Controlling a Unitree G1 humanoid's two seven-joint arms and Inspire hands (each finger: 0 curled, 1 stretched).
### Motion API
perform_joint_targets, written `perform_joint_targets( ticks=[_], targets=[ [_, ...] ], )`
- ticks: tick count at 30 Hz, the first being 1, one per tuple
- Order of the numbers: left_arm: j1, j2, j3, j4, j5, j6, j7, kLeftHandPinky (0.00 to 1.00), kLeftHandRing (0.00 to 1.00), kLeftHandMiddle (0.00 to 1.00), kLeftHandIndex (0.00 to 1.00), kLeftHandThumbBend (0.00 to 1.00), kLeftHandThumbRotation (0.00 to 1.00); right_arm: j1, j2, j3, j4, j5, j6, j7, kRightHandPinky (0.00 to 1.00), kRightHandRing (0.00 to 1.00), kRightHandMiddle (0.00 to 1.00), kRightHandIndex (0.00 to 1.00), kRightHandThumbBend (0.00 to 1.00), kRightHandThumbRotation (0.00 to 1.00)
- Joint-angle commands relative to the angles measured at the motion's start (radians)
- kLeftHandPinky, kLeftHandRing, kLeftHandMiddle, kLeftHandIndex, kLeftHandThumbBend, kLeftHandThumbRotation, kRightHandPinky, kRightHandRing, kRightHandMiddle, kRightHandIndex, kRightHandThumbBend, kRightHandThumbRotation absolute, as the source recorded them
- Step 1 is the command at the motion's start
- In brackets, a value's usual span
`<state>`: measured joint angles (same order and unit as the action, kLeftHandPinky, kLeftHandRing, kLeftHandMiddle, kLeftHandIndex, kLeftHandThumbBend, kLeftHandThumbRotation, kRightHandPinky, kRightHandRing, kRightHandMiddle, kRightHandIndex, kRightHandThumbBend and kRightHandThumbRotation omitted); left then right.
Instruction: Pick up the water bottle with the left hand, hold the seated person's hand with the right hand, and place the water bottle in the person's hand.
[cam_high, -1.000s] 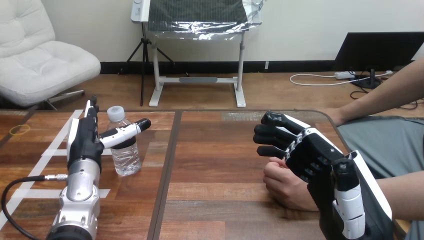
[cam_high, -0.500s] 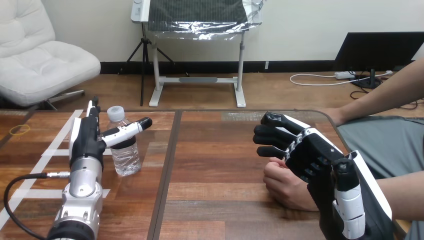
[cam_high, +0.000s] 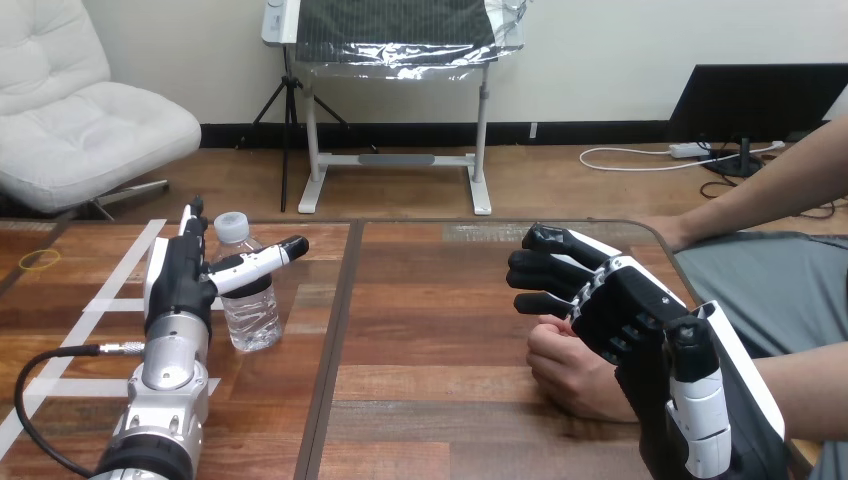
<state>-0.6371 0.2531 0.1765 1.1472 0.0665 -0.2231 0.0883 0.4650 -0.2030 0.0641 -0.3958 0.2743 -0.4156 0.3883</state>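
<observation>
1. Left of the bottle (cam_high: 250, 312), the left hand (cam_high: 180, 278) is creeping in. Over the last second its forearm is sliding a little toward the bottle and further up the surface (cam_high: 430, 340), and its thumb tip is reaching slightly further past the bottle's right side.
2. The bottle is not shifting: it is standing upright on the surface, cap on, in the same spot as a second ago.
3. I am reading this as the approach for the pick-up nearing its end, with the closing of the hand not yet begun.
4. The left hand is staying wide open. Its fingers (cam_high: 190, 225) are pointing straight away along the bottle's left side. Its thumb (cam_high: 262, 260) is stretching across the bottle's near side, just below the neck. I cannot tell whether the thumb is touching the bottle or just clearing it, and nothing is being gripped.
5. Well to the right of the bottle, the right hand (cam_high: 615, 305) is keeping still. It is held over the person's wrist, with the person's fist in plain view below its fingers. I cannot tell whether it is touching the person.
6. Judging from this, the lift and the hand-over are both remaining, and the bottle is going to need carrying right across the surface.
</observation>
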Motion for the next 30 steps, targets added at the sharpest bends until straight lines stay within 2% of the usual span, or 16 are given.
perform_joint_targets(
  ticks=[1, 19, 30],
  targets=[
    [-0.089, -0.008, -0.009, 0.008, -0.010, 0.007, -0.004, 0.96, 1.00, 1.00, 1.00, 1.00, 0.20, -0.051, -0.004, -0.010, -0.054, 0.005, 0.005, -0.004, 0.76, 0.79, 0.79, 0.81, 0.75, 1.00],
    [-0.096, -0.016, -0.021, 0.021, -0.011, 0.031, -0.004, 0.94, 1.00, 1.00, 1.00, 1.00, 0.20, -0.049, -0.007, -0.013, -0.054, 0.014, 0.001, 0.002, 0.75, 0.79, 0.80, 0.81, 0.76, 1.00],
    [-0.096, -0.018, -0.030, 0.024, -0.008, 0.032, -0.002, 0.88, 0.98, 1.00, 1.00, 1.00, 0.19, -0.046, -0.006, -0.014, -0.056, 0.016, 0.002, 0.001, 0.76, 0.80, 0.80, 0.81, 0.77, 1.00]
  ],
)
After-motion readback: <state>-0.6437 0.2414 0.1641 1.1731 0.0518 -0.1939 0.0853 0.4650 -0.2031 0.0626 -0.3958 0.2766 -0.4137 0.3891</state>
